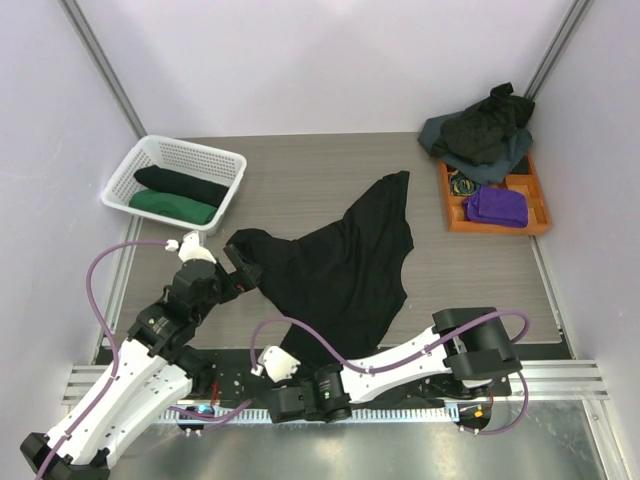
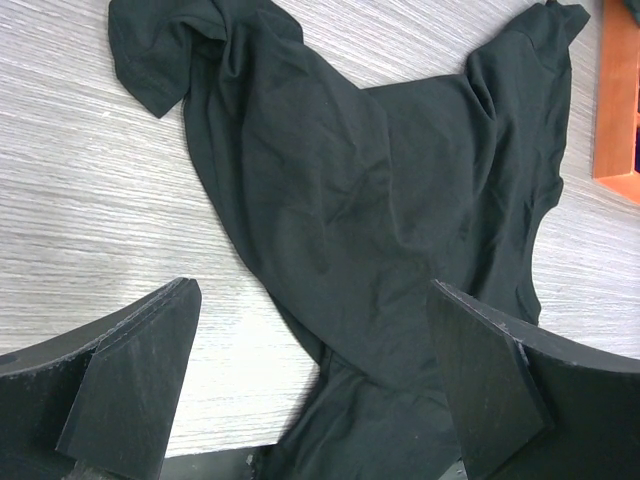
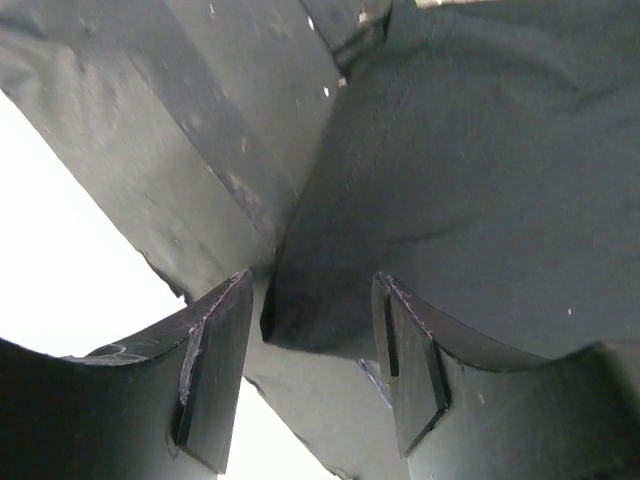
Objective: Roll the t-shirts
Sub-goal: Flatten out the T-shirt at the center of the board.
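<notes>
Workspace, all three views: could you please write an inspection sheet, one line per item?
surface: grey wood-grain table, no stains seen.
job's things: black t-shirt crumpled mid-table; black roll and green roll in white basket; unrolled pile far right.
clutter: orange tray with purple cloth.
grippers: left gripper open above the t-shirt; right gripper open, t-shirt fold between its fingers.
cables: purple cables loop along both arms.
surroundings: pale walls, metal corner posts.
</notes>
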Controlling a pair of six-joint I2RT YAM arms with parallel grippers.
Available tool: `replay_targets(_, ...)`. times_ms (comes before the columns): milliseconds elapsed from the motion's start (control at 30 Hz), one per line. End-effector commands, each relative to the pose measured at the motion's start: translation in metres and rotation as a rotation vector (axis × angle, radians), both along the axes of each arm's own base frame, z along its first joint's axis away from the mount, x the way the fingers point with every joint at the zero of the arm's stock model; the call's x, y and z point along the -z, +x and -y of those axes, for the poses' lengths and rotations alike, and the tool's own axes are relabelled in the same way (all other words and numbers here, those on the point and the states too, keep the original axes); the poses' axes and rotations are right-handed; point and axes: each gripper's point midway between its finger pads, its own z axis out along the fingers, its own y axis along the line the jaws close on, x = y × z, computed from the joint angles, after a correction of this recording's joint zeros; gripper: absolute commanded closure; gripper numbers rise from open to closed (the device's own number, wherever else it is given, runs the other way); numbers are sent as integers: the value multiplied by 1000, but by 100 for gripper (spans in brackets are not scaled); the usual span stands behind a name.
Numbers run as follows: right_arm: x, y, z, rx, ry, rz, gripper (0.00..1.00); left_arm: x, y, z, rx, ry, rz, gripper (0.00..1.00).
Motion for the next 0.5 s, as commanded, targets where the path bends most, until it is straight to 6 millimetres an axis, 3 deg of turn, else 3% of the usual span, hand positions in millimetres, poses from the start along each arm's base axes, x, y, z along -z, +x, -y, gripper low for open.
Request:
replay_targets(0, -19, -2, 3, 22, 31, 26, 43, -7, 3, 3, 13, -11, 32, 0)
replay_targets(167, -15, -9, 11, 9, 13, 13, 49, -6, 3, 3, 10, -10, 28, 0)
replay_targets(233, -15, -10, 11, 10, 17, 19, 62, -5, 3, 3, 13, -9, 25, 0)
replay_targets(267, -15, -10, 11, 10, 16, 25, 80, -5, 3, 3, 12, -8, 24, 0)
replay_targets(333, -20, -6, 9, 26, 32, 41, 96, -4, 3, 4, 15, -7, 21, 0)
replay_targets(467, -53, 2, 1, 59, 132, 71, 99, -1, 3, 5, 17, -3, 11, 0)
